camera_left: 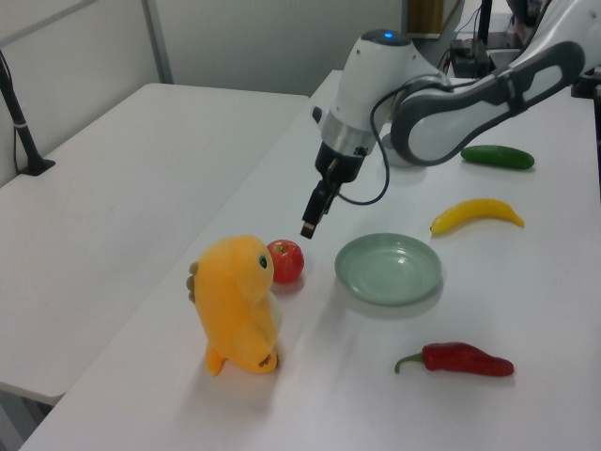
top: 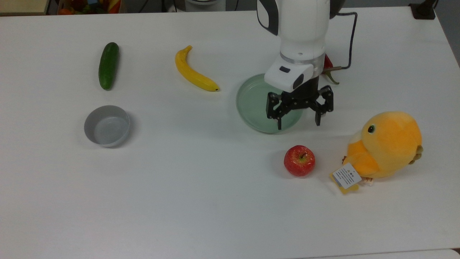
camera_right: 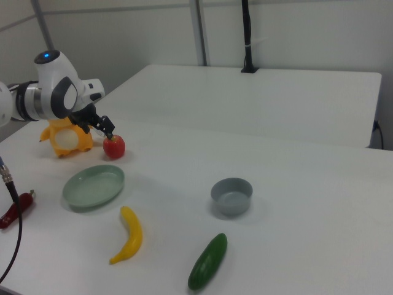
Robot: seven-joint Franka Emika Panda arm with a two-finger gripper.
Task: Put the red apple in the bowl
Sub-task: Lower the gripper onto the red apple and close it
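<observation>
- The tool (top: 299,121), fingers spread and empty, hangs over the green plate's (top: 251,108) near rim.
- The red apple (top: 299,160) sits beside the plush (top: 386,145); the bowl (top: 106,126) stands well apart across bare worktop (top: 201,187).

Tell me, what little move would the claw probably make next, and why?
Probably a short move further toward the red apple, then down over it. The gripper hangs open above the near edge of the green plate, holding nothing, and the apple sits untouched on the table beside the plush toy, far from the grey bowl.
</observation>
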